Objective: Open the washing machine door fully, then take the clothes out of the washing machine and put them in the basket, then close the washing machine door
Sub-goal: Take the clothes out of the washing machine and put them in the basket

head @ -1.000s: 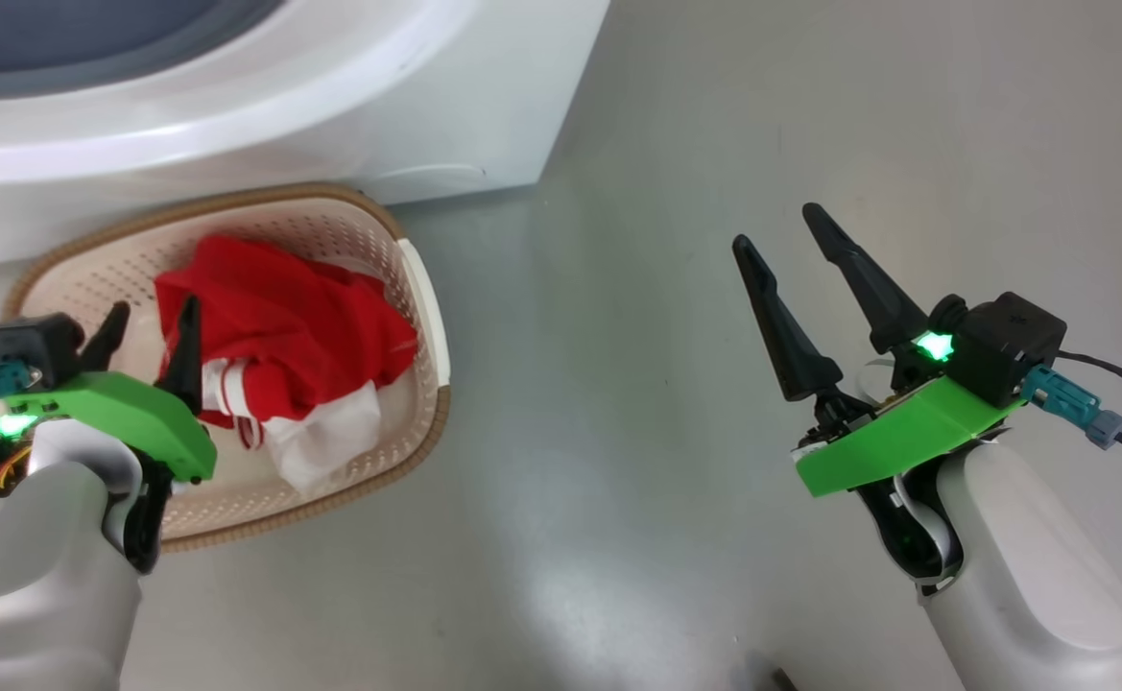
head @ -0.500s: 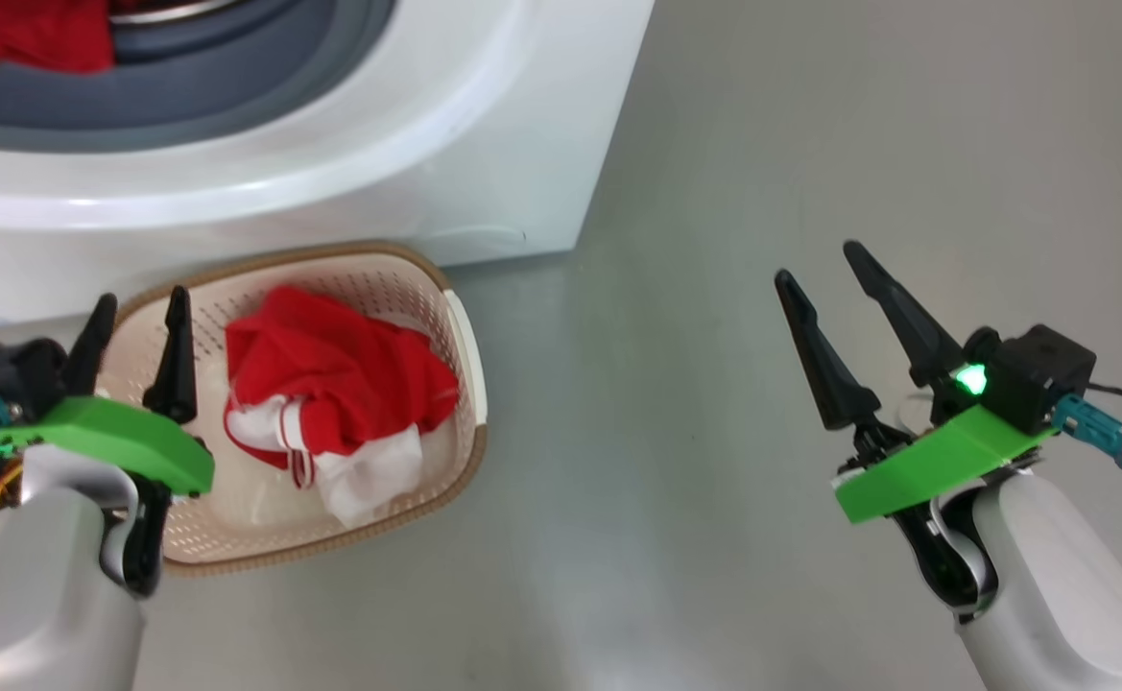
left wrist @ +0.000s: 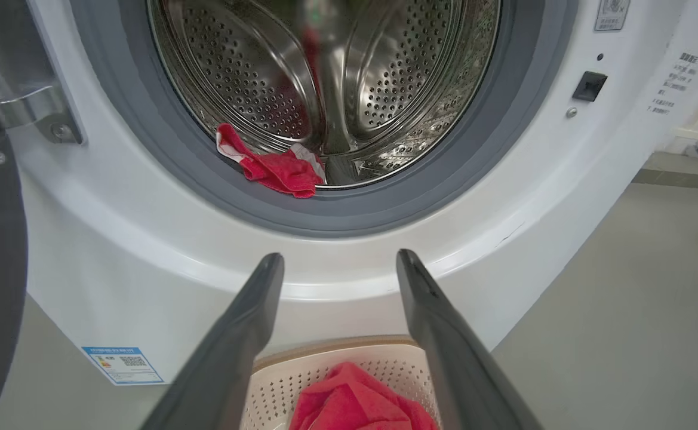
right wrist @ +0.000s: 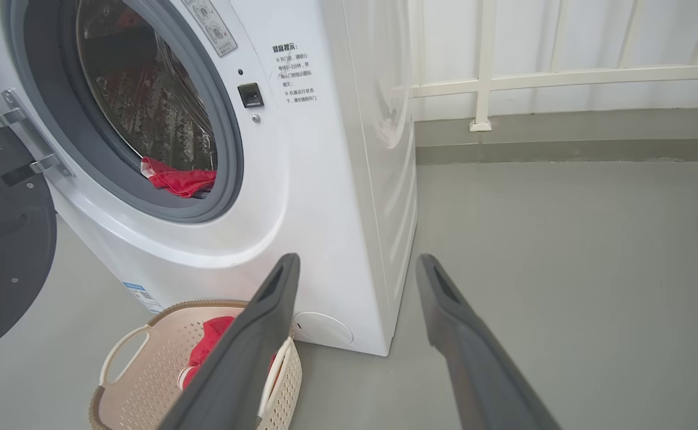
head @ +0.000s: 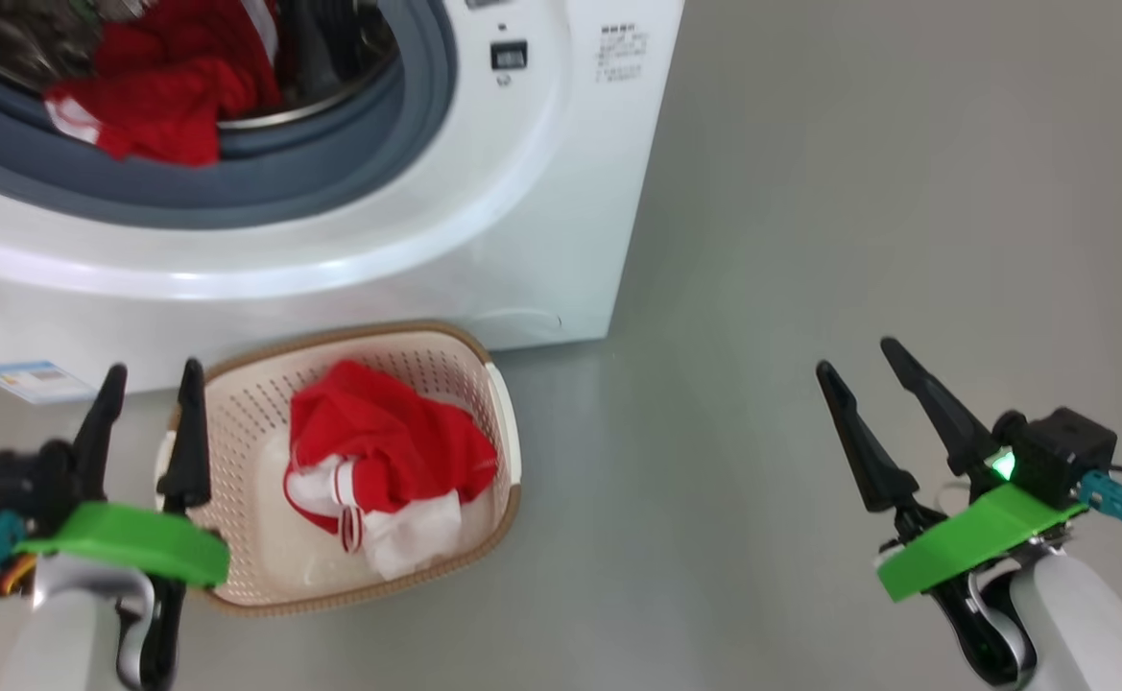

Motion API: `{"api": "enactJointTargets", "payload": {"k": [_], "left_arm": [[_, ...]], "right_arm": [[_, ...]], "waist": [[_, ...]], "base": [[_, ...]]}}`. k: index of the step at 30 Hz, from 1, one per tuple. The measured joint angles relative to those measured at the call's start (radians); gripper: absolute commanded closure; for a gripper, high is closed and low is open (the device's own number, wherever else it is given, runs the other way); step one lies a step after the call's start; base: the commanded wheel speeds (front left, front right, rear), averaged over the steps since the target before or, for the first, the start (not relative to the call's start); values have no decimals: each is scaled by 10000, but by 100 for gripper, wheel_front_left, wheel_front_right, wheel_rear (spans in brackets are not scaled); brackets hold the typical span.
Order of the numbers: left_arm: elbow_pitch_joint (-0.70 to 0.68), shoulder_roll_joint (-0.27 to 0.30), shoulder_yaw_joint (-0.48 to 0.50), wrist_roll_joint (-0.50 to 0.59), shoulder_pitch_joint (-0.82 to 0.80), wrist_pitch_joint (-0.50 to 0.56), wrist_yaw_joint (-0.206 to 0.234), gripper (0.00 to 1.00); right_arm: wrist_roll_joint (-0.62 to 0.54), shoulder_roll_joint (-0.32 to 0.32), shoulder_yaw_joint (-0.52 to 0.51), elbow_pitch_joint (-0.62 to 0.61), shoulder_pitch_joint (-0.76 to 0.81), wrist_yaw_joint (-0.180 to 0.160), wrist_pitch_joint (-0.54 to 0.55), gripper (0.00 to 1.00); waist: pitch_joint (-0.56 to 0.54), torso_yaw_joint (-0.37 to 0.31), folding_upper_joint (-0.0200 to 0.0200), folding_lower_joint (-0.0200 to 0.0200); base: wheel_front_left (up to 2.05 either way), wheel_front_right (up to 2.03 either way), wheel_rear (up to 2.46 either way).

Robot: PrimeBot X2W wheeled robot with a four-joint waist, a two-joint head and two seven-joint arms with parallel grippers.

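We face the white washing machine (head: 522, 221), the biggest thing here, standing on a grey floor (head: 810, 192). Its door (right wrist: 14, 263) is swung wide open at the left of the right wrist view, hanging on a metal hinge with its dark inner face toward us. A grey rubber seal (left wrist: 516, 107) rings the mouth, with the steel drum (left wrist: 396, 71) behind it. On the floor, just in front of the machine's lower panel, sits the cream basket (head: 244, 422) with its brown rim. Inside it lie red clothes (head: 397, 451) with white trim, bunched toward the middle and the basket's right end. A second red piece (left wrist: 280, 170) lies at the bottom lip of the drum, touching the seal; it seems to carry a white edge, though it shows small there. Our left claw (head: 155, 368) hovers above the basket's left end, its fingers spread wide and holding nothing, pointing toward the machine. Our right claw (head: 855, 355) hangs well apart to the right over bare floor, also spread wide and empty. A small blue label sticker (head: 28, 379) sits low on the machine's front, just left of the left claw's fingertips
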Motion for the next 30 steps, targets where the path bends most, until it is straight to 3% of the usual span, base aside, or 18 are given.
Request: {"api": "enactJointTargets", "payload": {"k": [21,30], "left_arm": [[-3051,-844,1532,825,4120,0,0,0],[-3206,-859,1557,825,4208,0,0,0]], "right_arm": [[173,-420,-410,-153,1518,0,0,0],[173,-393,-499,-211,1518,0,0,0]], "waist": [[-1701,352,0,0],[-1528,352,0,0]], "base": [[0,0,0],[0,0,0]]}}
